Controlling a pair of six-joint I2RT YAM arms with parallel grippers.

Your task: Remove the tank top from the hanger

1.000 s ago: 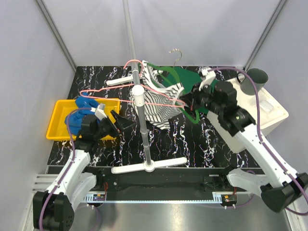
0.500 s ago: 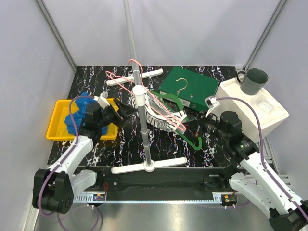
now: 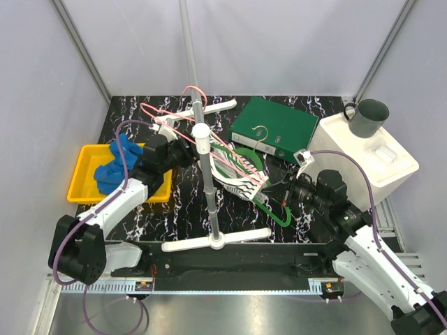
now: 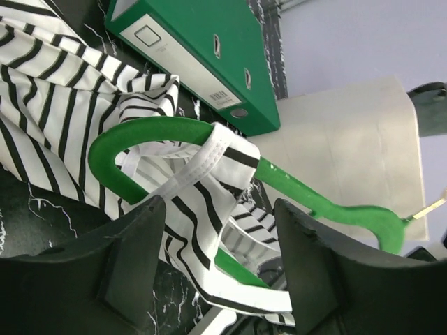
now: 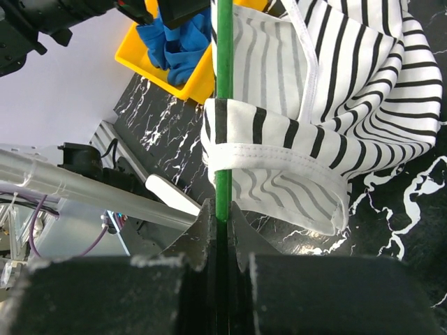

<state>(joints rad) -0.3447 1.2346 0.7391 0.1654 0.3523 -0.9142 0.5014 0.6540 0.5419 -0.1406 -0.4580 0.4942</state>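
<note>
Black-and-white striped tank top (image 5: 335, 105), green hanger (image 5: 223, 70) and binder (image 4: 188, 42), yellow tray (image 3: 80, 174) (blue cloth (image 3: 112, 171)).

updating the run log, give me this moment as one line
right gripper: shut on green hanger | left gripper: open by strap | striped tank top: strap looped around hanger, not off

cloth (image 3: 115, 164) in tray (image 3: 77, 188) L | stand (image 3: 211, 209) ctr | tank top (image 3: 241, 180) on hanger (image 3: 279, 213) R | binder (image 3: 276, 125) behind | mug (image 3: 369, 117) on box (image 3: 363, 157)

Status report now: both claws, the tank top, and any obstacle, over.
Right claw shut on green hanger. Left claw open, facing the strap. Tank top not yet off; strap looped round hanger. White rack pole close beside.
</note>
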